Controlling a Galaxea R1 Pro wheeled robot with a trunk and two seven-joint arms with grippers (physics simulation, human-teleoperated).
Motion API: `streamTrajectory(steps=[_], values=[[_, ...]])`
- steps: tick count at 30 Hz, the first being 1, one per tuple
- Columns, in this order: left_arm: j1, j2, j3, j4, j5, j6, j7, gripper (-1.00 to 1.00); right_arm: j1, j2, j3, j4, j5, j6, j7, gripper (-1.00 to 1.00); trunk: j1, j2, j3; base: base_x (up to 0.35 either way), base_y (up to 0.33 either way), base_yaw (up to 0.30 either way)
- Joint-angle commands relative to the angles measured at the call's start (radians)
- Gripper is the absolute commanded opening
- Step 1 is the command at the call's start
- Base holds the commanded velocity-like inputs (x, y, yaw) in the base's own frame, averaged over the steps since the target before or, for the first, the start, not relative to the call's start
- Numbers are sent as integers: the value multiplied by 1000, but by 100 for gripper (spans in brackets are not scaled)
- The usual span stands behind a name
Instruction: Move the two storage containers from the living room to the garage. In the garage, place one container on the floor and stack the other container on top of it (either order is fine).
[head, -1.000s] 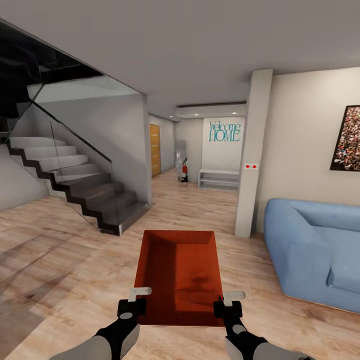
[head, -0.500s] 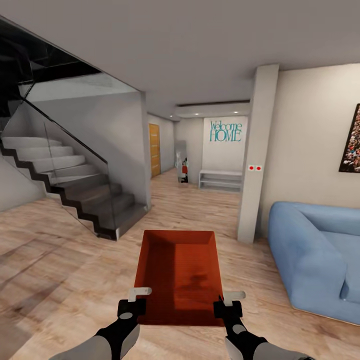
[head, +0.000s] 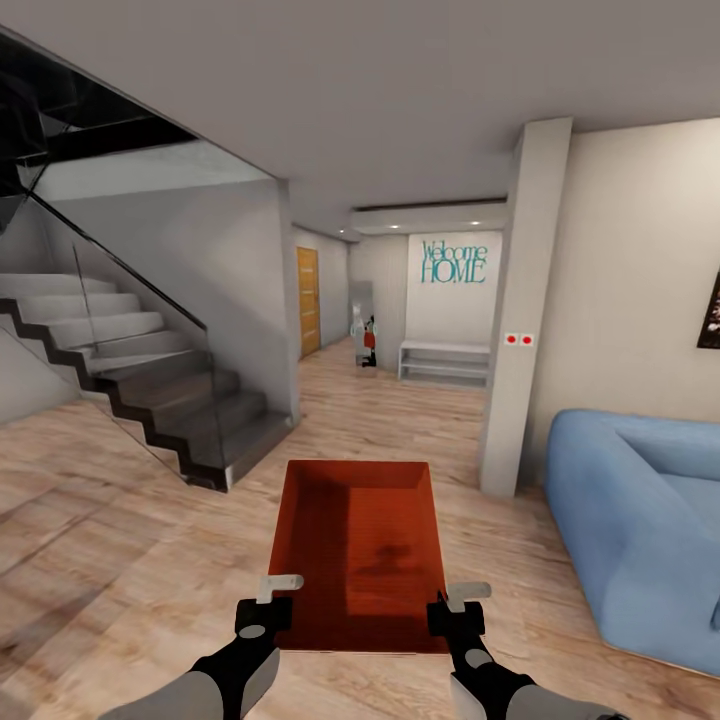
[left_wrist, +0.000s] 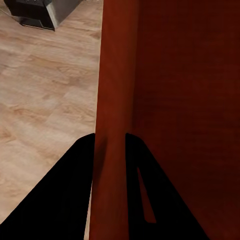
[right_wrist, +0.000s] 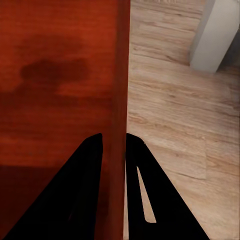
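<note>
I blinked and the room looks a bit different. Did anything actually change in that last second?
Only the viewpoint: the robot rolled forward, so the staircase, pillar and blue sofa slid outward. The red-orange container stays carried out front, with the left pincer and right pincer still clamped on its side walls. Nothing was taken hold of or released.
</note>
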Motion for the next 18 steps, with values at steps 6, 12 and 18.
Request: streamTrajectory(steps=[6,12,18], values=[[-2,0,56,-3,-9,-6,20,-100,0,0,-3,2,-14,-2,-1,-100,1,-1,-2,325,0,0],[-2,0,56,-3,-9,-6,20,-100,0,0,-3,2,-14,-2,-2,-100,1,-1,-2,325,0,0],[-2,0,56,-3,-9,-6,20,-100,-1,0,-3,2,-14,-2,-1,-100,1,-1,-2,325,0,0]])
